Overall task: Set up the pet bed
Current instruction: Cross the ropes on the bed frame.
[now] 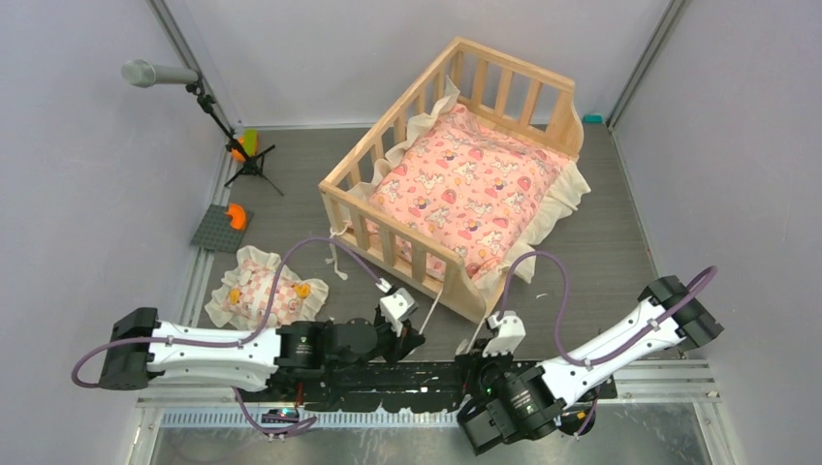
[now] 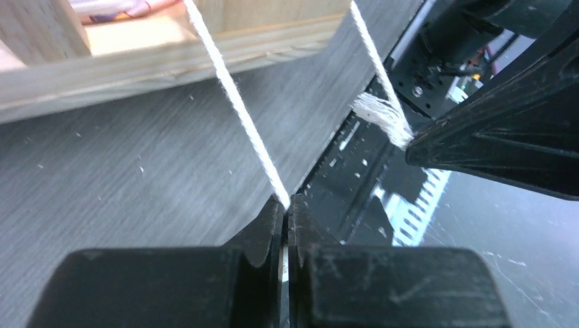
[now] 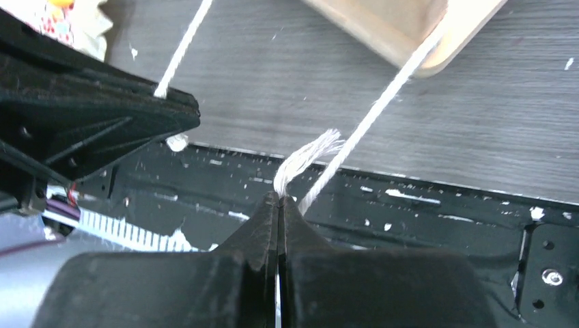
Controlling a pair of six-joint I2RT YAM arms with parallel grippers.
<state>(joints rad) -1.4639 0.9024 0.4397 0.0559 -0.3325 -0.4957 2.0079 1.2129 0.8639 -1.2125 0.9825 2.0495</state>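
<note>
1. the pet bed point(image 1: 514, 66) stands in the middle of the table point(image 1: 620, 242), turned at an angle. the pink cushion point(image 1: 465, 184) already lies inside it, its cream frill spilling over the right side. the small pillow point(image 1: 242, 291) lies apart on the table, to the left, near the left arm.
2. the left gripper point(image 2: 287, 203) has its fingers pressed together on the left cord point(image 2: 235, 102), pinching it right at the tips. the cord runs straight up toward the bed's near rail.
3. the right gripper point(image 3: 278, 198) is likewise closed on the right cord point(image 3: 372, 113), with a frayed end point(image 3: 311, 150) sticking out beyond the pinch. that cord leads up to the bed's near corner.
4. the two grippers sit just beside each other in front of that corner. the step in hand looks like pulling the two separate cords taut.
5. to do it well, hold both pinches firm, since each grip is at the very tips and a thin cord can slip out.
6. pull gently, as a hard tug could drag the bed or the cushion.
7. the right grip has little tail to spare, and the left cord's free length i cannot see.
8. the fingers are close enough to collide, so move one arm at a time.
</note>
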